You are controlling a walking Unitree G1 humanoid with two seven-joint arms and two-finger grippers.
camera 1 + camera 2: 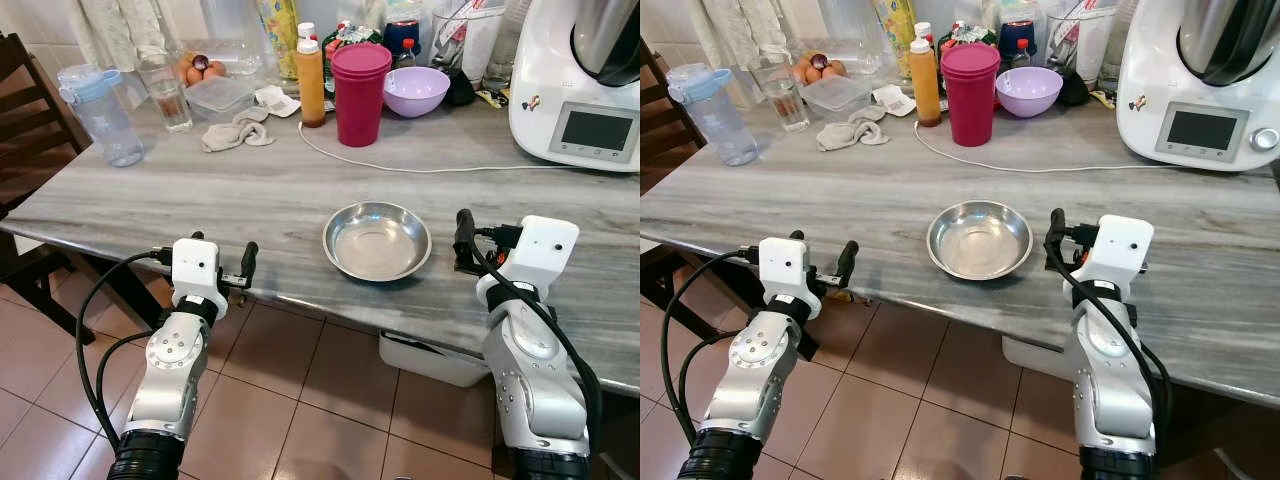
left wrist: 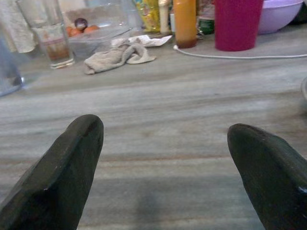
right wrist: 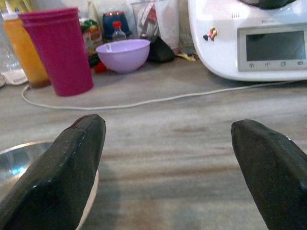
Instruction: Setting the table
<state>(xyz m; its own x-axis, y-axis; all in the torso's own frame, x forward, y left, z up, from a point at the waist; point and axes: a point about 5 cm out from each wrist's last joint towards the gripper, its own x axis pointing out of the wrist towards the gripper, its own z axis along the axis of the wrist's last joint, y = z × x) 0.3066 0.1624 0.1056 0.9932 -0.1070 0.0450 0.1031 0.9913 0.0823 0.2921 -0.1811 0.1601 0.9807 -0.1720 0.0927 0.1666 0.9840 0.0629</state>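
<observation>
the white kitchen machine (image 1: 580, 90) (top and right side) is cut off by the frame edge.

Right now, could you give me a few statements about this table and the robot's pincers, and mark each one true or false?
1. The steel bowl is empty. True.
2. The left pincer grips the bowl. False: it is open at the table edge, holding nothing.
3. The magenta tumbler lies on its side. False: it stands upright.
4. The right pincer is beside the bowl, open. True.
5. A white cable lies across the table. True.
</observation>
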